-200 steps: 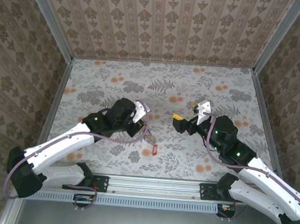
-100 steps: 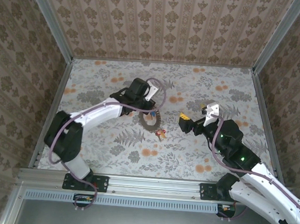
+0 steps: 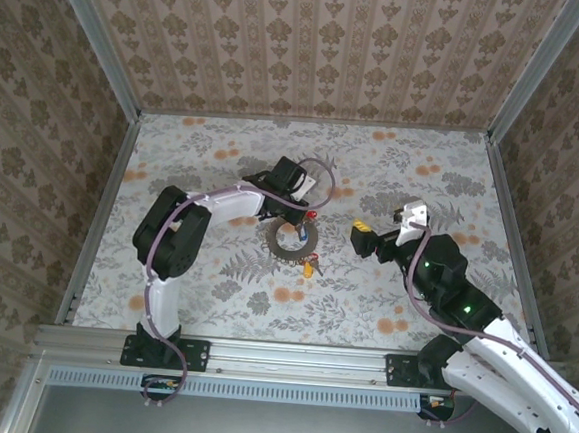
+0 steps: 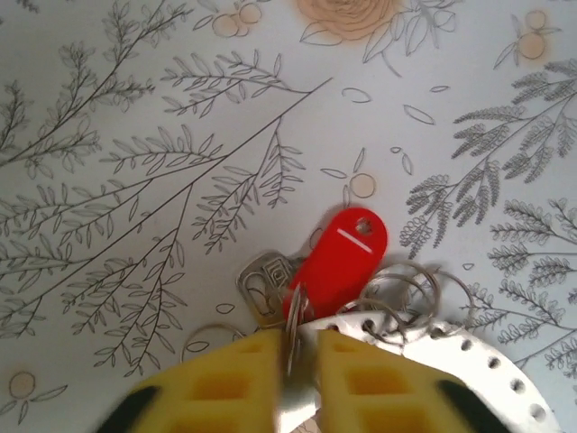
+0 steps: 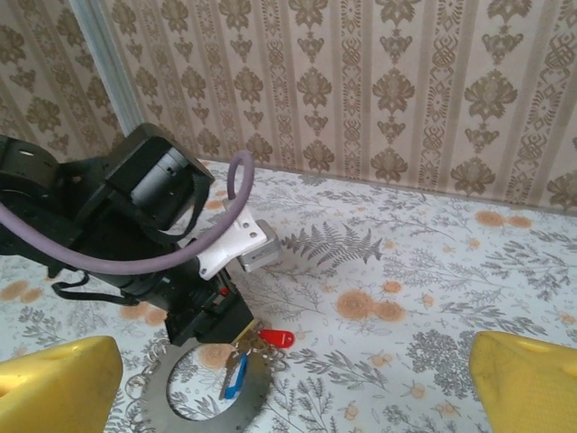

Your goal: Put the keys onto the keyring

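Left hand (image 4: 296, 341) nearly closed about a split ring (image 4: 294, 311), red key (image 4: 347, 248) just ahead; whether gripping, cannot tell. Right hand (image 5: 290, 383) wide, empty. Lift straight up; don't drag keyring (image 4: 469, 370).

Left arm (image 3: 210, 205): bent at lower left, forearm reaching right to centre;
Left gripper (image 4: 297, 383): pointing down, jaws barely parted;
Right arm (image 3: 454, 290): lower right, angled up-left;
Right gripper (image 3: 368, 235): jaws spread wide

No readable text, brand, number or sign anywhere. Just ahead of the left jaws, a plain white stroke on the red key head (image 4: 347, 248), without letters. Touching it, stamped marks on the silvery key (image 4: 263, 284), too blurred to read. Printed flowers and ferns on the counter (image 4: 135, 135); repeating ornament on the wallpaper (image 5: 361, 81) beyond the right jaws.
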`<action>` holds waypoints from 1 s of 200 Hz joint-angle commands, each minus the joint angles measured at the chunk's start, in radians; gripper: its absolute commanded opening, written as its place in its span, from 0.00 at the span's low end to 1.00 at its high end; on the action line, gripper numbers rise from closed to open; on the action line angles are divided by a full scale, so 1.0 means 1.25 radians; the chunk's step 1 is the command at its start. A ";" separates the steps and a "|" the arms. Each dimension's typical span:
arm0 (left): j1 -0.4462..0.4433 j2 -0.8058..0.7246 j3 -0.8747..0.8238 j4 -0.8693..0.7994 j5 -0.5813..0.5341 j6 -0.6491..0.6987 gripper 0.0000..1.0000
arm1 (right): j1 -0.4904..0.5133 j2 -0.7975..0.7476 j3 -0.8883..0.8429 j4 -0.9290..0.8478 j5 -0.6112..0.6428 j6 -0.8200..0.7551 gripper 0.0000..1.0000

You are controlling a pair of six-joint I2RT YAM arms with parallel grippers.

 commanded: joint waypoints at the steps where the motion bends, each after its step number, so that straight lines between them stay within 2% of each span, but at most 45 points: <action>1: 0.013 -0.051 0.000 -0.005 0.028 -0.027 0.36 | -0.017 0.001 -0.021 0.019 0.058 0.003 1.00; 23: 0.012 -0.152 -0.059 0.001 0.045 -0.029 0.50 | -0.038 0.016 -0.032 0.040 0.105 0.022 1.00; 31: 0.011 -0.203 -0.089 0.004 0.051 -0.034 0.67 | -0.044 0.022 -0.037 0.050 0.130 0.025 1.00; 39: 0.009 -0.266 -0.126 0.006 0.051 -0.041 0.76 | -0.054 0.030 -0.040 0.056 0.138 0.019 1.00; 52: 0.002 -0.373 -0.197 0.017 0.045 -0.051 0.85 | -0.071 0.048 -0.040 0.057 0.139 0.004 1.00; 61: 0.000 -0.455 -0.260 0.026 0.032 -0.055 0.99 | -0.083 0.062 -0.038 0.051 0.141 -0.003 1.00; 75: -0.001 -0.582 -0.353 0.033 -0.012 -0.055 1.00 | -0.110 0.083 -0.040 0.047 0.143 -0.007 1.00; 94: -0.001 -0.741 -0.458 0.048 -0.119 -0.036 1.00 | -0.146 0.109 -0.076 0.095 0.133 -0.016 1.00; 109: 0.000 -0.863 -0.528 0.063 -0.238 -0.038 1.00 | -0.171 0.124 -0.135 0.190 0.116 -0.044 1.00; 125: 0.012 -0.970 -0.578 0.033 -0.431 -0.103 1.00 | -0.206 0.140 -0.187 0.290 0.080 -0.068 1.00; 133: 0.021 -1.016 -0.620 0.051 -0.486 -0.100 1.00 | -0.222 0.152 -0.202 0.321 0.062 -0.079 1.00; 141: 0.033 -1.055 -0.659 0.080 -0.498 -0.068 1.00 | -0.237 0.166 -0.209 0.340 0.051 -0.084 1.00; 158: 0.058 -1.089 -0.693 0.084 -0.522 -0.071 1.00 | -0.267 0.210 -0.210 0.358 0.042 -0.096 1.00; 178: 0.074 -1.053 -0.705 0.116 -0.550 -0.046 1.00 | -0.308 0.271 -0.218 0.417 0.030 -0.096 1.00; 200: 0.114 -0.990 -0.690 0.144 -0.513 -0.024 1.00 | -0.334 0.353 -0.214 0.475 0.023 -0.108 1.00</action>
